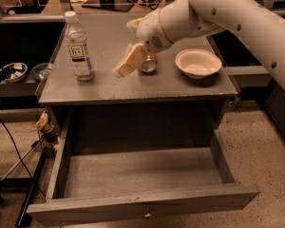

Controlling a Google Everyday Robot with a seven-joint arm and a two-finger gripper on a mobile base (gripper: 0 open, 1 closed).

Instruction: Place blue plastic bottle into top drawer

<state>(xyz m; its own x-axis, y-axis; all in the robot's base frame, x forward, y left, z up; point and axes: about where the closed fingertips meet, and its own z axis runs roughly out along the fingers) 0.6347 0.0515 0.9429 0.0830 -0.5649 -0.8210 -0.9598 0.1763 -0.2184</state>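
Note:
The blue plastic bottle, clear with a white cap and a white label, stands upright at the left of the grey cabinet top. My gripper hangs over the middle of the top, a short way right of the bottle and not touching it. It holds nothing that I can see. The top drawer is pulled out wide below, with nothing inside and a small knob on its front.
A soda can lies on its side just behind the gripper, partly hidden by it. A white bowl sits at the right of the top. Bowls rest on a low shelf at the left, with cables and a stand leg beside the drawer.

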